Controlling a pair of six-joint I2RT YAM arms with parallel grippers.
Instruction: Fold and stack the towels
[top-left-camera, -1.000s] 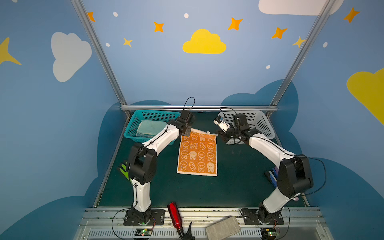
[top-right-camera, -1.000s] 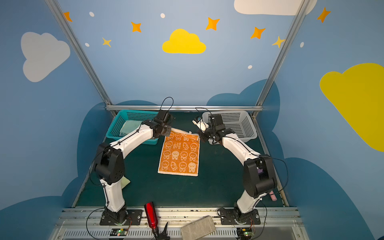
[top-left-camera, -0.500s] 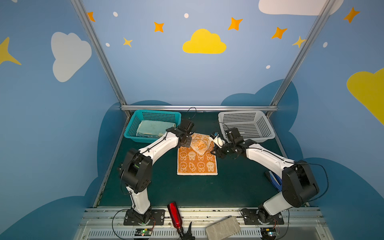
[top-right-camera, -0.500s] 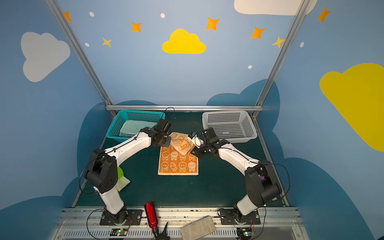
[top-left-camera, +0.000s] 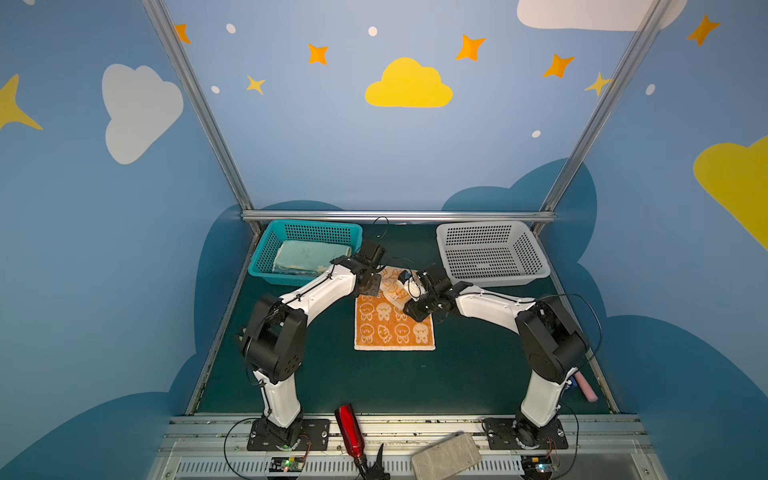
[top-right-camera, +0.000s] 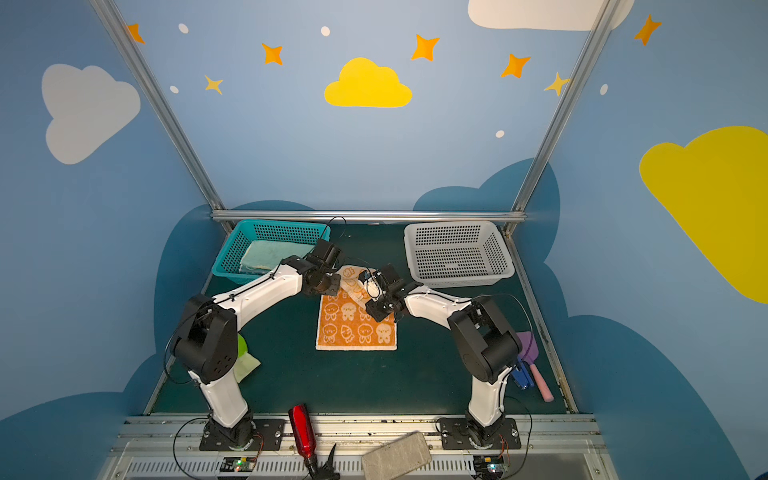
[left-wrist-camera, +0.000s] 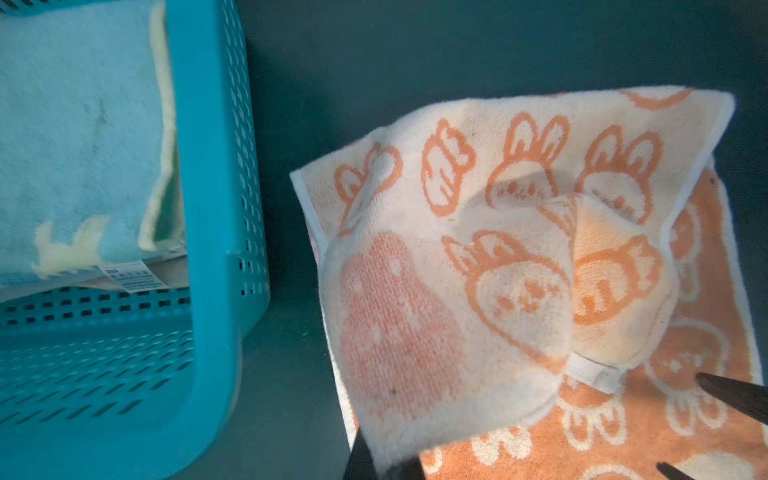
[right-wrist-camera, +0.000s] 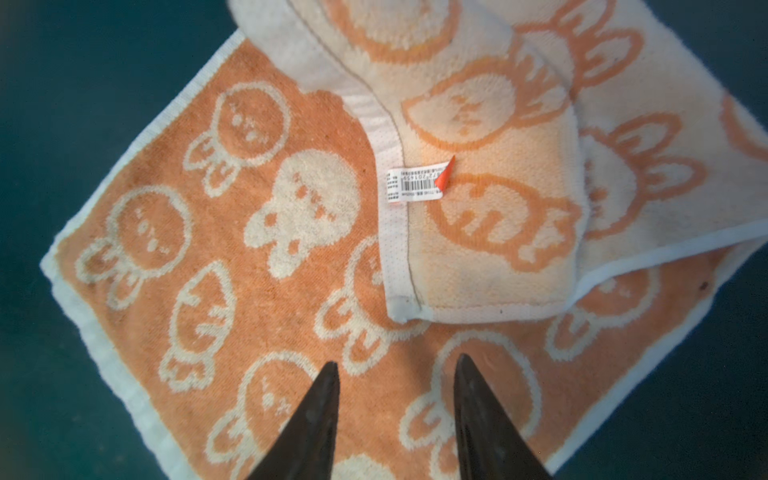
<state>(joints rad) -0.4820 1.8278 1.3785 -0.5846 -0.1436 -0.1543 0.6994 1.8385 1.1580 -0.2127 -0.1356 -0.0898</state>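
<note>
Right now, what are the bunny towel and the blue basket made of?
The orange bunny towel looks like soft terry cloth, probably cotton: fuzzy loops, floppy fold. The blue basket looks like smooth hard plastic: glossy walls, neat slots.

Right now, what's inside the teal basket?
A folded light blue towel with a pale yellow edge lies inside the teal basket, tag showing. A pale layer peeks from underneath; the towel covers the rest, so I cannot identify it.

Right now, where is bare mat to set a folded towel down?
Widest bare mat: between the orange towel and the front rail. Narrower patch between towel and right arm. Crowded: the towel's far end, where the left arm meets the right, by the teal basket.
</note>
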